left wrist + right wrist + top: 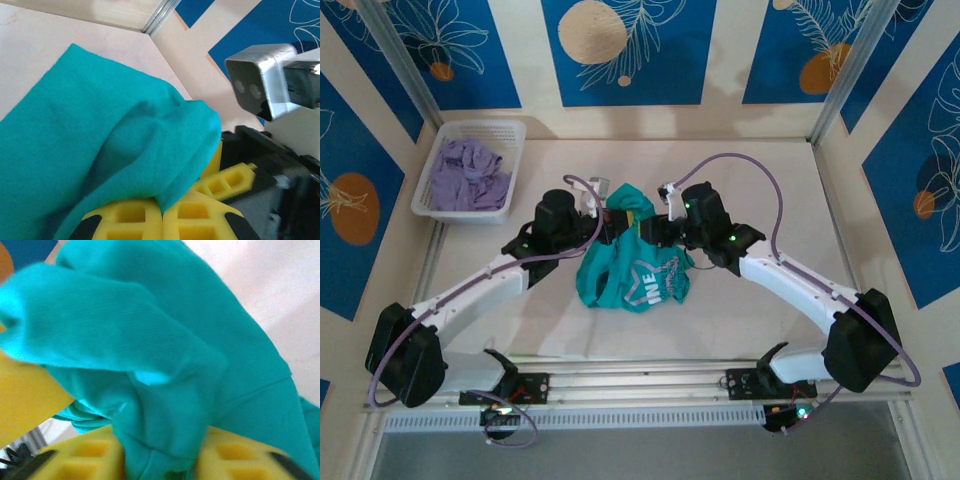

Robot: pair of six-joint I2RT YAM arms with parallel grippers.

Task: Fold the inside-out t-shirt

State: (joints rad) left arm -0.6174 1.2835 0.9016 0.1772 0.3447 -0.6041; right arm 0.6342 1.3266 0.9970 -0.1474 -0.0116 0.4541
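The teal-green t-shirt (pixel 632 262) hangs bunched between both arms at the table's middle, a white print showing on its lower part. My left gripper (pixel 610 218) is shut on the shirt's upper edge; in the left wrist view the cloth (pixel 110 145) is pinched between the yellow fingers (pixel 130 220). My right gripper (pixel 650 222) is still partly open, closing on a thick bunch of the same edge, and the fabric (pixel 165 390) fills the gap between its yellow pads (pixel 235 460). The two grippers are close together, almost touching.
A white basket (pixel 472 170) with the pale lavender garment (pixel 468 172) stands at the back left. The enclosure's metal posts (pixel 400 70) rise at the back corners. Purple cables loop over both arms. Bare table lies to the right and in front.
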